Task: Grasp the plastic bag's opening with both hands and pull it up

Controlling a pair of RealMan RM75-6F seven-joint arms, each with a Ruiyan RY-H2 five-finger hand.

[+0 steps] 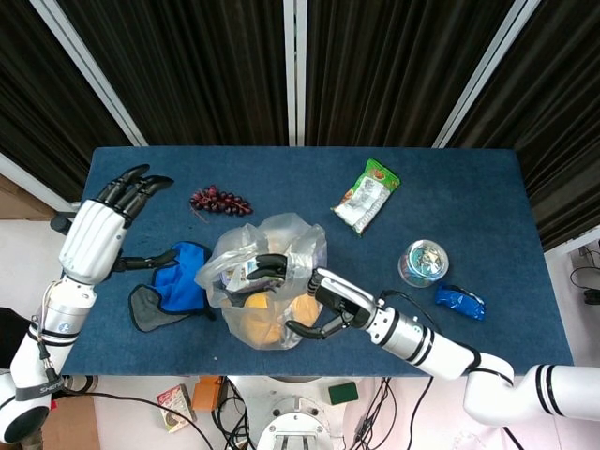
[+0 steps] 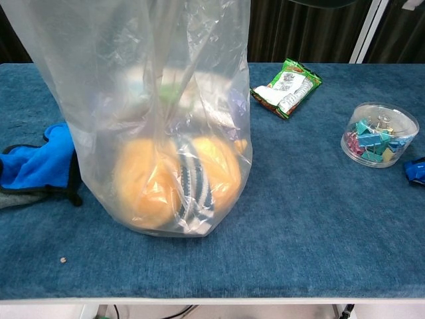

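Right robot hand [image 1: 300, 302] holds plastic bag [image 1: 262, 277] rim over open fingers at frame centre. Left robot hand [image 1: 98, 234] spread wide, empty, well left; bag opening lies rightward of it.

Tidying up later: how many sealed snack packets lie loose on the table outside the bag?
2: a green packet toward the table's far side, and a blue packet near the right edge beside the clip tub.

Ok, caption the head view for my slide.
Right hand holds the plastic bag opening; left hand hovers open above the table's left edge.
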